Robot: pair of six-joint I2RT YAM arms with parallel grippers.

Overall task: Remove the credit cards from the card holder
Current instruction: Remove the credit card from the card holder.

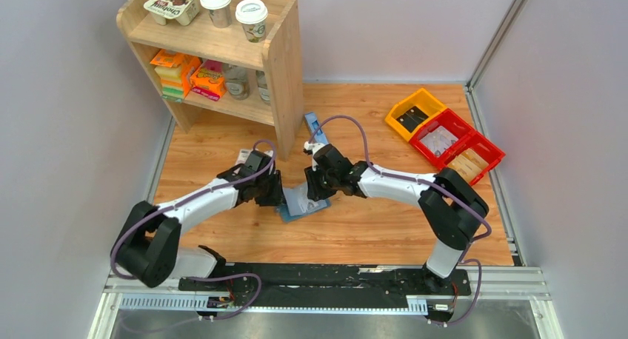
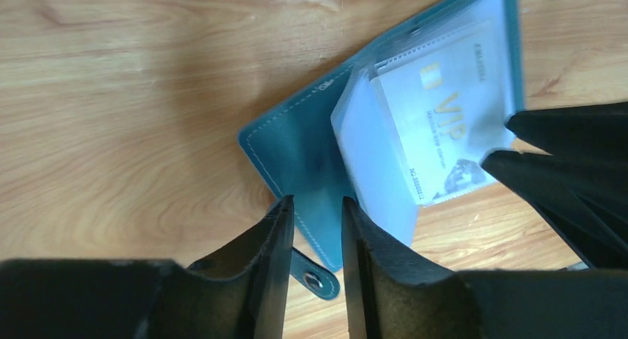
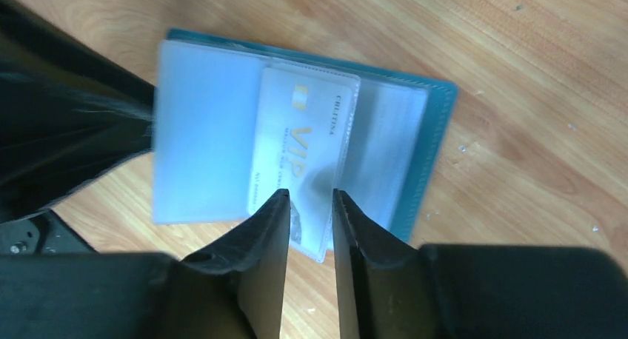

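Note:
The teal card holder (image 1: 300, 204) lies open on the wooden table between my two grippers. In the left wrist view its teal cover (image 2: 296, 143) faces up, with clear sleeves and a white VIP card (image 2: 437, 124) in one sleeve. The closure tab (image 2: 320, 280) sticks out at the near edge. My left gripper (image 2: 317, 206) stands over the cover's near corner, jaws a narrow gap apart. My right gripper (image 3: 305, 198) stands over the lower edge of the VIP card (image 3: 300, 139) in its sleeve, jaws also narrowly apart. Whether either touches is unclear.
A wooden shelf (image 1: 222, 58) with cups and snack packs stands at the back left. A narrow blue-and-white box (image 1: 314, 126) lies beside it. Yellow and red bins (image 1: 444, 132) sit at the back right. The right gripper's dark body (image 2: 563, 169) is close to the left one.

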